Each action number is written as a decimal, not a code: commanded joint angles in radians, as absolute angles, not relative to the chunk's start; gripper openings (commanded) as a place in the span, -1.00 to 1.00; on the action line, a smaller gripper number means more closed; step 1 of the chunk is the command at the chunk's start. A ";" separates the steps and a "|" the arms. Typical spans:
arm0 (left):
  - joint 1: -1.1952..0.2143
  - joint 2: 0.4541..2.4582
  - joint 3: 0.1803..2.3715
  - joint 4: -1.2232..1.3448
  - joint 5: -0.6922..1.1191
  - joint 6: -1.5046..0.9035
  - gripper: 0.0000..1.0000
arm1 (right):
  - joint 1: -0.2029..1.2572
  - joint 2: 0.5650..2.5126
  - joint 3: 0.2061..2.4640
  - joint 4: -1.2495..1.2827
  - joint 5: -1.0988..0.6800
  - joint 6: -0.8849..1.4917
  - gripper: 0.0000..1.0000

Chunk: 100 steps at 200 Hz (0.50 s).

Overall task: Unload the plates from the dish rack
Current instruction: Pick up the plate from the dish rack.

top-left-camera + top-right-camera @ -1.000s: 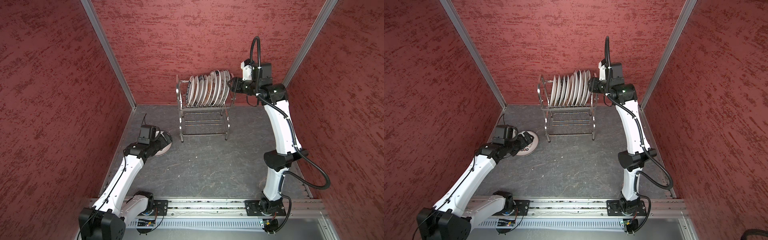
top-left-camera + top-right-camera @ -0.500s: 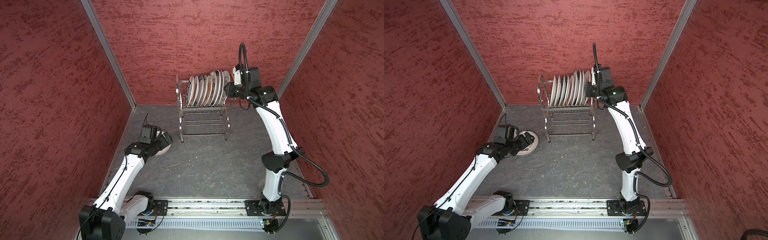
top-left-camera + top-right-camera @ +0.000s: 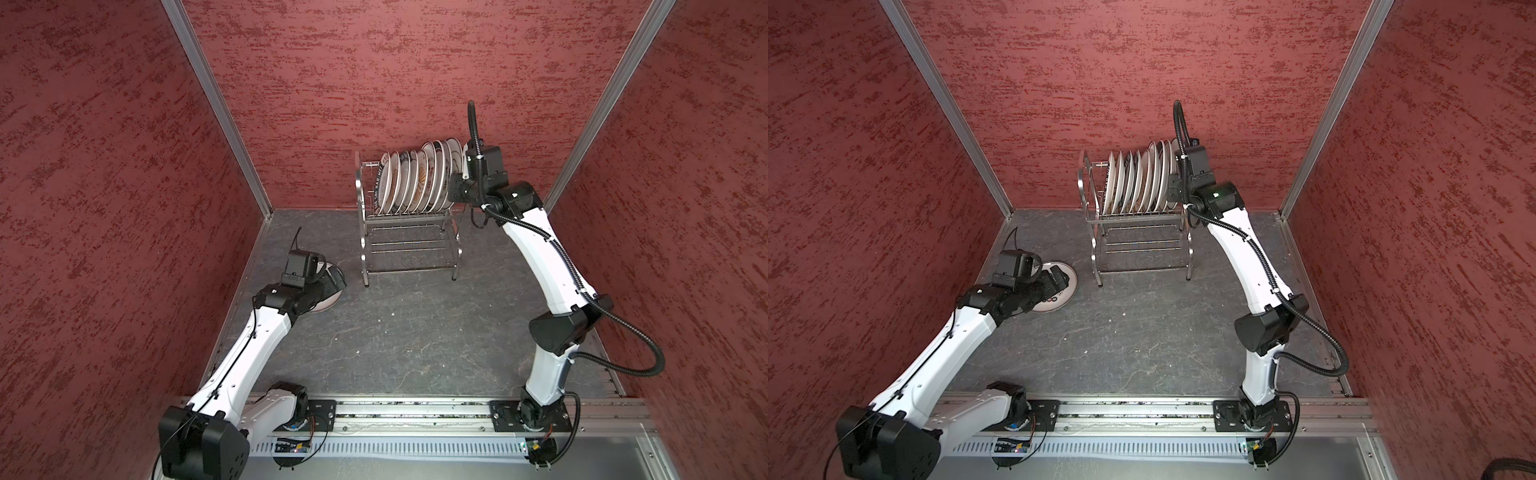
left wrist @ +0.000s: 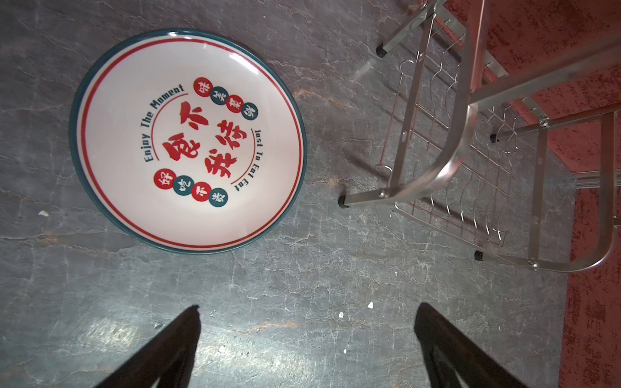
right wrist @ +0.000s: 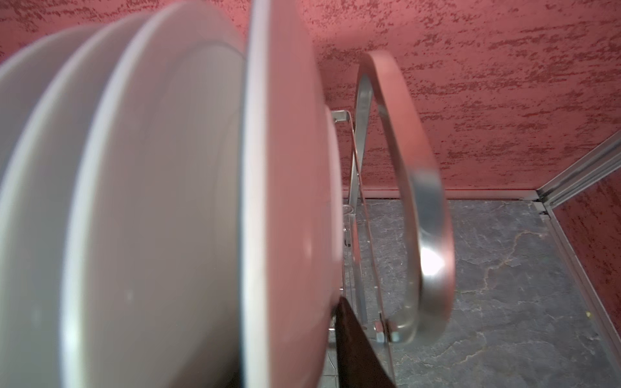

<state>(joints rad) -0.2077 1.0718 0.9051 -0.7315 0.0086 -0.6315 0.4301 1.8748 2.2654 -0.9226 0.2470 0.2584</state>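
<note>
Right gripper (image 3: 451, 189) has swung onto 3 o'clock end of round white printed plates (image 3: 415, 183) in shiny steel wire dish rack (image 3: 409, 245). Left wrist: left gripper (image 4: 307, 310) wide apart; teal-rimmed plate (image 4: 188, 141) flat on grey floor (image 4: 302, 268). Right wrist: dark finger (image 5: 353, 346) behind end plate (image 5: 285, 201), clamp unclear; next unload likely starting.

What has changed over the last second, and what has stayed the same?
The right gripper moved down at the end plate; one finger now sits behind its rim. Whether it grips yet cannot be told. The left gripper, open, and the flat plate stayed put; the rack shifted slightly.
</note>
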 commanded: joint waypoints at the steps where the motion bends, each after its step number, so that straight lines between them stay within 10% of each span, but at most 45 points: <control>1: -0.210 1.085 0.907 -0.739 -0.016 -0.639 0.99 | 0.430 1.828 2.238 -0.899 0.279 0.243 -0.54; 100: -0.209 1.066 0.876 -0.727 -0.054 -0.640 0.99 | 0.430 1.769 2.134 -0.790 0.315 0.250 -0.88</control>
